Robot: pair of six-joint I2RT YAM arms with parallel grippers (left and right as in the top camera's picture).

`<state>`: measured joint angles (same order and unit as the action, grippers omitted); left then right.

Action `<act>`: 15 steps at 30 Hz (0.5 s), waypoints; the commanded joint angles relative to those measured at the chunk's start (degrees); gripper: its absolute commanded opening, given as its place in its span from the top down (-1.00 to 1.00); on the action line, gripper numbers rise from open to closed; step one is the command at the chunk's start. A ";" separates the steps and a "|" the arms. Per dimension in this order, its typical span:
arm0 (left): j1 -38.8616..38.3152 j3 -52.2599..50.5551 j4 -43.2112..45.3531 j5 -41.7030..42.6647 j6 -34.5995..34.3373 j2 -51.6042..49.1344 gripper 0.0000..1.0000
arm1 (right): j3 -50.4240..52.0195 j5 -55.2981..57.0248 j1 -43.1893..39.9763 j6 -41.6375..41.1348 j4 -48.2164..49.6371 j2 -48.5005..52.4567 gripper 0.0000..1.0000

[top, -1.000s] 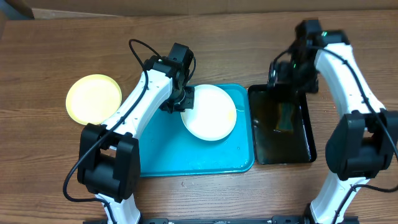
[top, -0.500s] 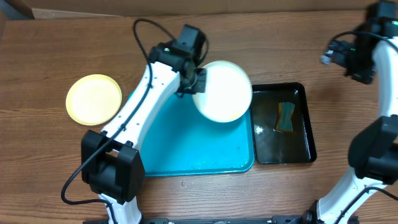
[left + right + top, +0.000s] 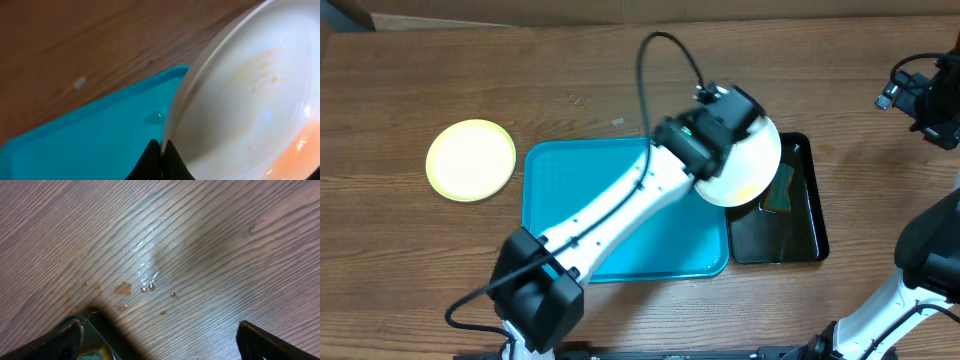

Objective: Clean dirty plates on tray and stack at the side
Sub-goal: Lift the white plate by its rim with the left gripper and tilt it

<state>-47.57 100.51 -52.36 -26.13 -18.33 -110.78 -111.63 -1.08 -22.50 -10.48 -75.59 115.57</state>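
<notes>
Now the left gripper pinches the rim of a round white plastic plate, while the right gripper gapes wide, wet wooden table between its fingers.

Two plates, one turquoise tray, one black tray, one sponge

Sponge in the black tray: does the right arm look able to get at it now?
Probably not cleanly: the white plate, clamped in the left gripper, hangs over the black tray and partly covers the sponge.
</notes>
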 commanded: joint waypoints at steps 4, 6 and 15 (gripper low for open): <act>-8.33 1.40 3.34 -29.70 7.56 -0.44 0.92 | -0.83 0.37 -0.07 0.00 0.31 -0.48 -1.00; -11.23 1.40 6.69 -38.29 11.76 -0.44 0.92 | -0.83 0.37 -0.07 0.00 0.31 -0.48 -1.00; -19.67 1.40 35.91 -56.54 41.53 -0.44 0.92 | -0.83 0.37 -0.07 0.00 0.31 -0.48 -1.00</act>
<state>-65.87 100.66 -22.41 -73.14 6.92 -110.83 -111.63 -1.08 -22.50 -10.48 -75.64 115.57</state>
